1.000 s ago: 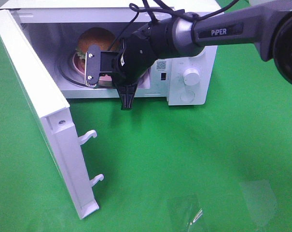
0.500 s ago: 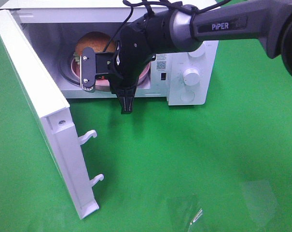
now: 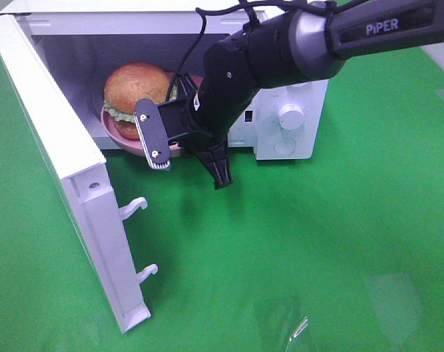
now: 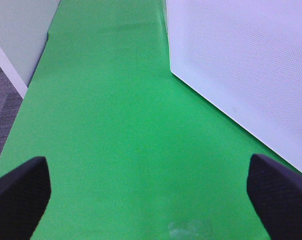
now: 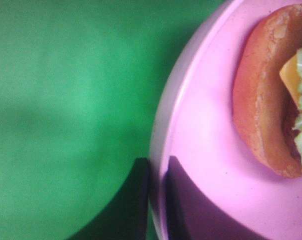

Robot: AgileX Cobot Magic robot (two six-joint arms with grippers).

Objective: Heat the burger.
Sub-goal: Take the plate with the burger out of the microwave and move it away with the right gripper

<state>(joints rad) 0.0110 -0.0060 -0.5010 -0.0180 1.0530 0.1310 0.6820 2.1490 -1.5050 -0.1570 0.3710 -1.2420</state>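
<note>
Your right gripper (image 3: 179, 144) is clamped on the rim of the pink plate (image 5: 163, 150) at the microwave (image 3: 291, 117) mouth, the burger (image 3: 137, 88) sitting on that plate just behind the jaws; your left gripper (image 4: 151, 192) stands wide, holding nothing.

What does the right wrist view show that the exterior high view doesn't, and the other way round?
Only the right wrist view shows the right gripper's fingers pinched on the rim of the pink plate, one on each side, and the burger's lettuce edge up close. Only the exterior high view shows the white microwave, its open door, the control knob and the right gripper at the opening. Both show the burger on the pink plate and the green table cover.
</note>
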